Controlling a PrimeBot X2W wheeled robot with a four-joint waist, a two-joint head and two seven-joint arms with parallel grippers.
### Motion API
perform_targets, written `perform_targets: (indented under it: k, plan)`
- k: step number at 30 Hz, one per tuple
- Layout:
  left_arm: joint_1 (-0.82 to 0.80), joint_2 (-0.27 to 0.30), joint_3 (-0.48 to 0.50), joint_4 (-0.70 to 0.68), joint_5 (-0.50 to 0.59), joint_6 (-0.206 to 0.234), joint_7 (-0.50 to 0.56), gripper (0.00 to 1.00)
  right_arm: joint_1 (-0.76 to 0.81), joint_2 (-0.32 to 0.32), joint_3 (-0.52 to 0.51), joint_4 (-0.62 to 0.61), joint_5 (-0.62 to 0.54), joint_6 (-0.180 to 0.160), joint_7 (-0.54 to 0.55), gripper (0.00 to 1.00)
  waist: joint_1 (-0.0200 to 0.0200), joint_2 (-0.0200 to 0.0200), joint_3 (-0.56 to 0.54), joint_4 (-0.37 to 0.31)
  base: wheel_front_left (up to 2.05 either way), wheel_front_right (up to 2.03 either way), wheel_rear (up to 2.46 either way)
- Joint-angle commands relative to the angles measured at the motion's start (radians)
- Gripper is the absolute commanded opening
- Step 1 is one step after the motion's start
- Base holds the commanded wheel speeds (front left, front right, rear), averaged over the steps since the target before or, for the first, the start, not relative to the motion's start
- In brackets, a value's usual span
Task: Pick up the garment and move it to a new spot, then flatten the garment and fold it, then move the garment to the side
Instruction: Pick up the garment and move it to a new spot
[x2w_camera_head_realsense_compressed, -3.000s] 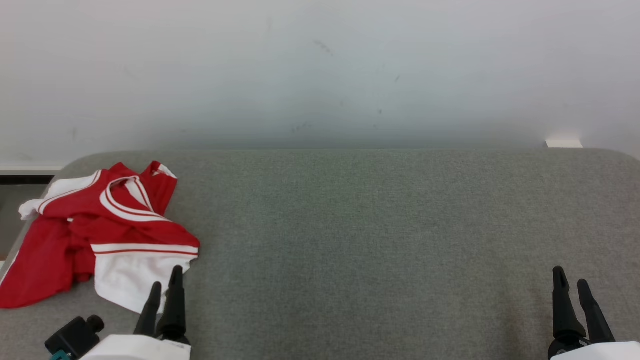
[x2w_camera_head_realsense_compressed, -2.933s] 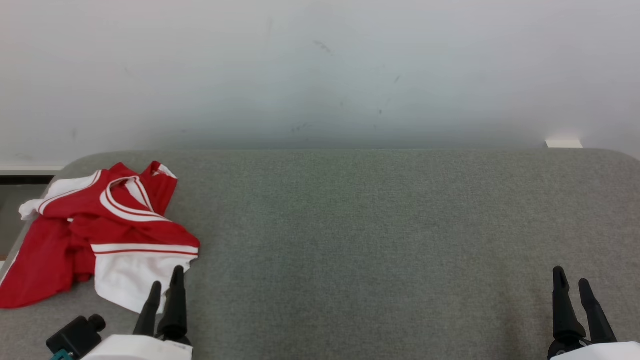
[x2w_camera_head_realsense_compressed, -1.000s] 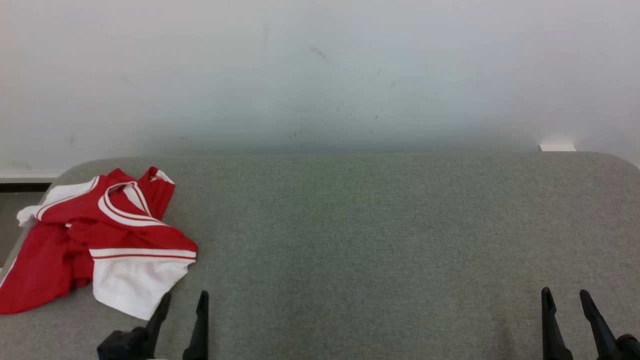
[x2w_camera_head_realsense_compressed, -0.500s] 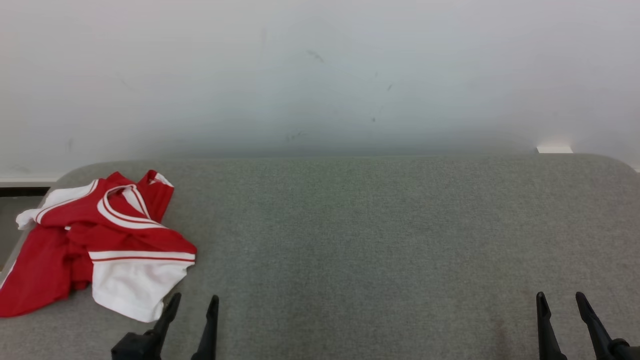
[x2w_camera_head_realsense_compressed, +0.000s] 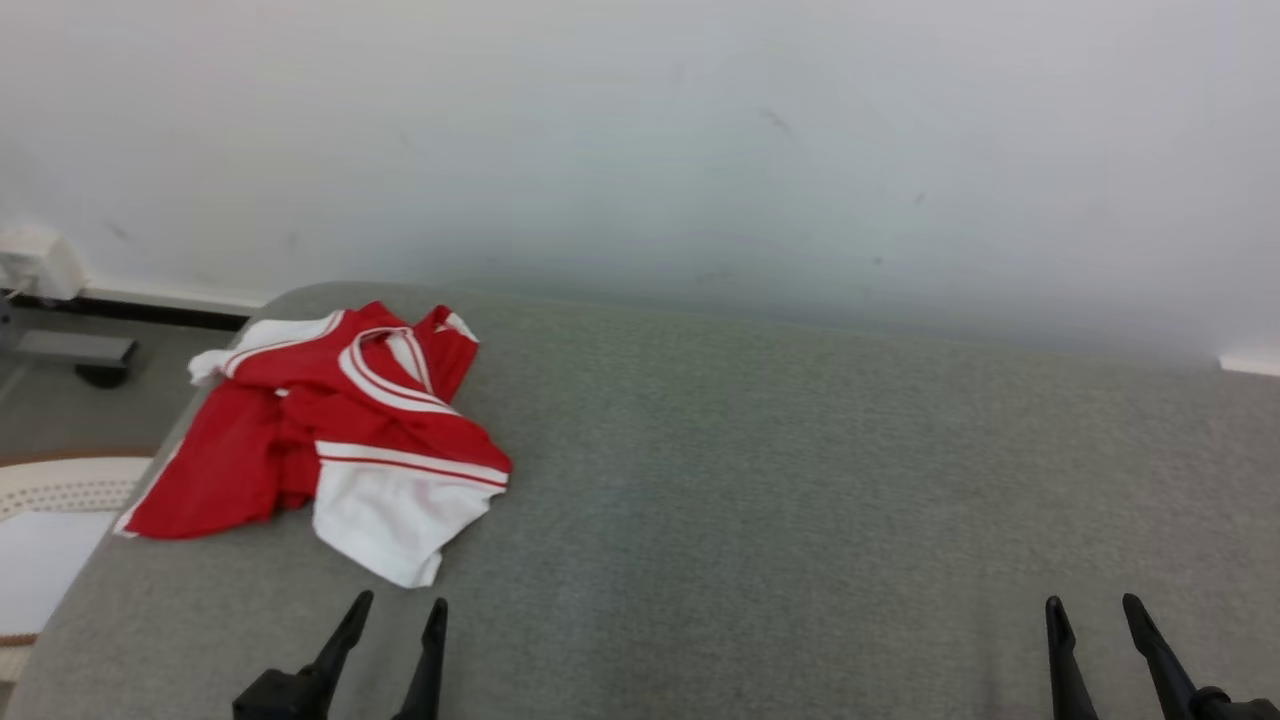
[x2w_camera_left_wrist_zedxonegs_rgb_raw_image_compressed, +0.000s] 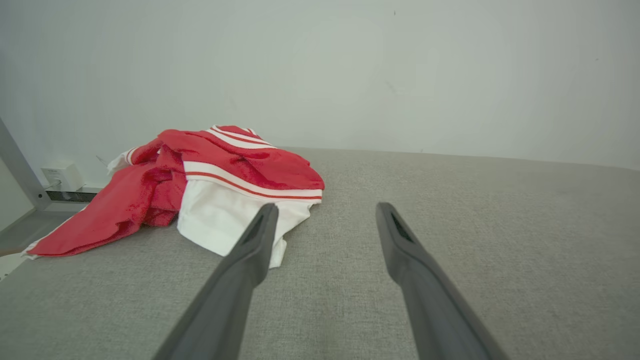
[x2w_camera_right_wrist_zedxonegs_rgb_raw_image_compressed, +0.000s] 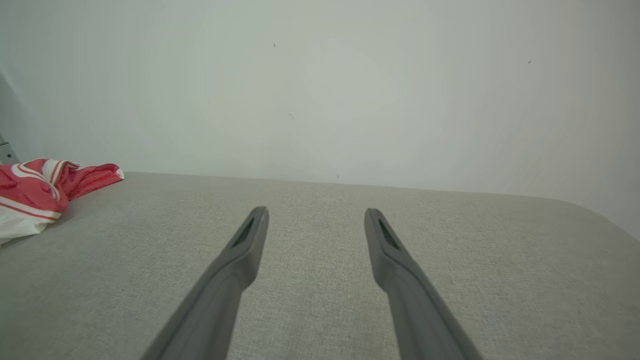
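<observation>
A crumpled red and white garment (x2w_camera_head_realsense_compressed: 330, 430) lies bunched near the far left corner of the grey padded table (x2w_camera_head_realsense_compressed: 760, 450). One white sleeve points toward me. In the head view my left gripper (x2w_camera_head_realsense_compressed: 398, 604) stands open just in front of that sleeve, a short gap away and not touching it. The left wrist view shows the garment (x2w_camera_left_wrist_zedxonegs_rgb_raw_image_compressed: 200, 190) ahead and to the left of the left gripper (x2w_camera_left_wrist_zedxonegs_rgb_raw_image_compressed: 325, 209), with nothing between its fingers. My right gripper (x2w_camera_head_realsense_compressed: 1090, 604) is open at the lower right, far from the cloth. The right wrist view has the right gripper (x2w_camera_right_wrist_zedxonegs_rgb_raw_image_compressed: 315, 212) over bare table, the garment (x2w_camera_right_wrist_zedxonegs_rgb_raw_image_compressed: 35, 192) at its left edge.
A white wall (x2w_camera_head_realsense_compressed: 640, 130) rises right behind the table. Past the table's left edge I see grey floor with a dark bar (x2w_camera_head_realsense_compressed: 70, 350), a white box (x2w_camera_head_realsense_compressed: 35, 260) on the wall, and a pale woven surface (x2w_camera_head_realsense_compressed: 50, 490) lower down.
The head camera has turned left, so the whole picture shifted right and the floor beside the table came into view. Both grippers stay open, low in the picture. The garment lies as before.
</observation>
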Motion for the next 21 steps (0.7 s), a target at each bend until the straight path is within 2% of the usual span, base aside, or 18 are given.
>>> perform_targets:
  k: [1, 6, 10, 16, 21]
  plan:
    - [0.010, 0.005, 0.007, 0.000, 0.006, 0.000, -0.001, 1.00, 0.000, -0.002, 0.002, 0.003, 0.003, -0.002, 0.000, 1.00, 0.0000, 0.0000, -0.005, 0.068, 0.00, 0.00, 0.00]
    - [0.022, 0.013, 0.012, -0.002, 0.005, -0.002, -0.001, 1.00, -0.013, 0.003, 0.026, 0.014, 0.011, -0.002, 0.000, 1.00, 0.0000, 0.0000, -0.010, 0.170, 0.00, 0.00, 0.00]
    - [0.028, 0.016, 0.021, -0.010, -0.002, -0.004, -0.001, 1.00, -0.025, 0.005, 0.057, 0.026, 0.018, -0.002, 0.000, 1.00, 0.0000, 0.0000, -0.012, 0.218, 0.00, 0.00, 0.00]
    - [0.028, 0.009, 0.018, -0.017, -0.011, -0.006, -0.001, 1.00, -0.031, 0.003, 0.085, 0.037, 0.021, -0.002, 0.000, 1.00, 0.0000, 0.0000, 0.001, 0.253, 0.00, 0.00, 0.00]
    - [-0.013, 0.002, 0.017, -0.022, -0.035, -0.006, -0.001, 1.00, -0.047, -0.016, 0.095, 0.038, 0.015, -0.002, 0.000, 1.00, 0.0000, 0.0000, 0.038, 0.252, 0.00, 0.00, 0.00]
